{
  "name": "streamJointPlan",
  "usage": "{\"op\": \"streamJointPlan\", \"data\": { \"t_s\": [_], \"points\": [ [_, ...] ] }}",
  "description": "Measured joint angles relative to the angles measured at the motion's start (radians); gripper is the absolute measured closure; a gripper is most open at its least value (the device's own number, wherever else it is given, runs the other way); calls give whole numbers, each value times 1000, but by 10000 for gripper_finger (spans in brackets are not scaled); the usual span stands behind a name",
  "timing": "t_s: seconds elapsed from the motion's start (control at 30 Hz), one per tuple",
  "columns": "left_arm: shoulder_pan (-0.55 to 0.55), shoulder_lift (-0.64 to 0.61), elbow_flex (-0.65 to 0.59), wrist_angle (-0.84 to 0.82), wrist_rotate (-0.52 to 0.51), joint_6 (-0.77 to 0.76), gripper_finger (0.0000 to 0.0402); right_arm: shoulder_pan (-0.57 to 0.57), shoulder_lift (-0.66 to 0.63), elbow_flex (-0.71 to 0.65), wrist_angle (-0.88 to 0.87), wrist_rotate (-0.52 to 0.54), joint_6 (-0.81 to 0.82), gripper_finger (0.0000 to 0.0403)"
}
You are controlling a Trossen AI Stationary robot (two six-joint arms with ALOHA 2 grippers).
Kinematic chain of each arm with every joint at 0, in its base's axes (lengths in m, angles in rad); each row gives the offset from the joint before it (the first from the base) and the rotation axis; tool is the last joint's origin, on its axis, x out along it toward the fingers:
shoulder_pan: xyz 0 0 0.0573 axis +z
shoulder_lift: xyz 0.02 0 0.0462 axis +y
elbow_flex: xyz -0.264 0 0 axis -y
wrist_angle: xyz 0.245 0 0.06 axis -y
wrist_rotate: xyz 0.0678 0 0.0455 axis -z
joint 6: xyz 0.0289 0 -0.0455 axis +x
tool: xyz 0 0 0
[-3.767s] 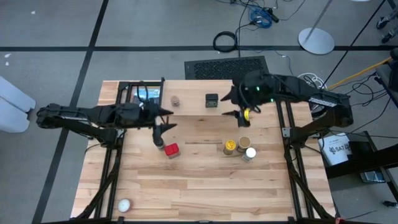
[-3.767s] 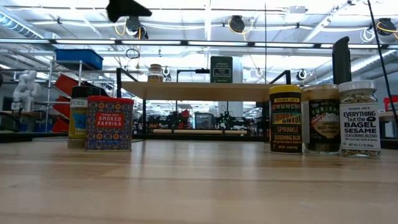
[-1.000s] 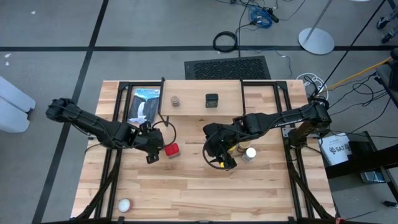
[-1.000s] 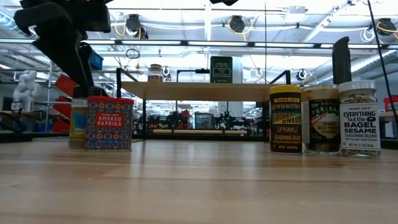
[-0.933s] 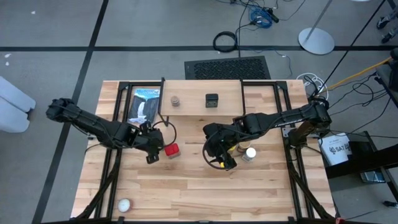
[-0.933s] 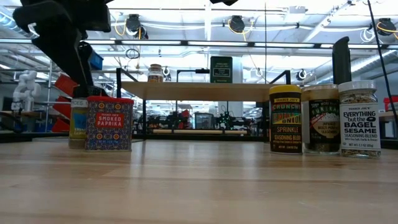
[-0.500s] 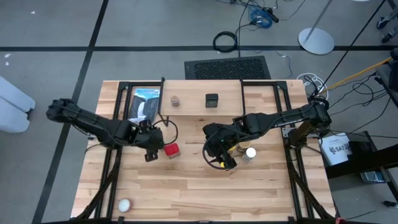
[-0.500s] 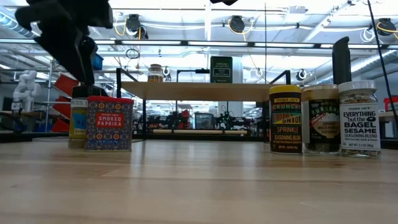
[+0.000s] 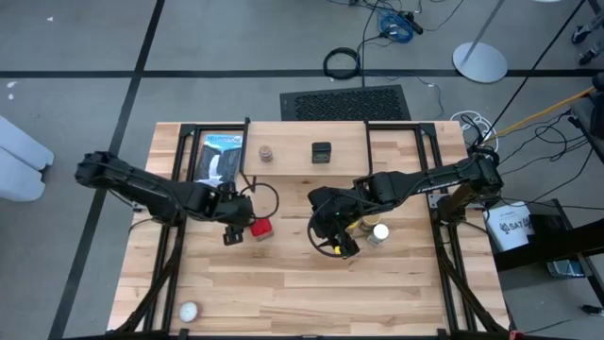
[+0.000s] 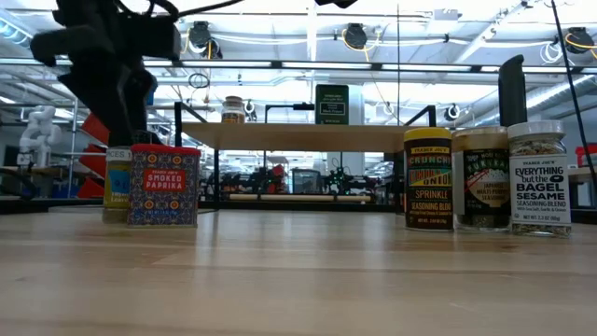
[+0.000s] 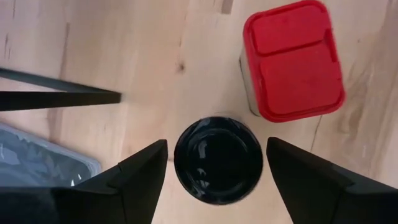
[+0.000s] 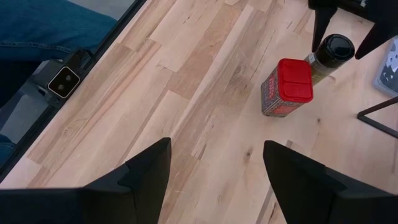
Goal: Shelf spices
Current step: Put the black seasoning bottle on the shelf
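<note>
In the left wrist view a small dark-lidded jar (image 11: 217, 162) stands on the table beside the red tin (image 11: 292, 59). My left gripper (image 11: 216, 149) is open above the jar, one finger on either side of the lid, touching nothing. From above it shows just left of the red tin (image 9: 260, 228). My right gripper (image 9: 337, 246) hangs open over bare table, near the yellow-lidded jar (image 10: 428, 177), tan-lidded jar (image 10: 480, 177) and white-lidded jar (image 10: 539, 177). The shelf (image 9: 302, 127) at the far side carries a small jar (image 9: 267, 153) and the black square tin (image 9: 322, 152).
A flat blue-and-black package (image 9: 219, 156) lies at the shelf's left end, by a thin black leg (image 11: 56, 96). A white ball (image 9: 189, 310) sits near the front left corner. A person's blue-clad legs (image 12: 43, 31) show beyond the table's edge.
My left gripper has rolled a lot about its own axis and edged toward the dark-lidded jar and red tin, its fingers still apart. The right arm has moved down and sideways.
</note>
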Motion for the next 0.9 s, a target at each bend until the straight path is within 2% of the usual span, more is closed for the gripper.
{"op": "streamJointPlan", "data": {
  "t_s": [0.1, 0.27, 0.4, 0.67, 0.9],
  "points": [
    [8, 23, 0, 0, 6, 6, 118, 0, 0, 0, 0, 0, 0, 160],
    [6, 52, 0, 0, 77, 37, 118, 0, 0, 0, -1, 0, 0, 160],
    [6, 65, 0, 5, 74, 51, 130, 0, 0, 0, -1, 0, -3, 160],
    [6, 65, 1, 11, 73, 49, 189, 0, 0, 0, -1, 0, -6, 160],
    [6, 48, 7, -15, 70, 49, 184, 0, 0, 0, -47, 4, -7, 161]
  ]
}}
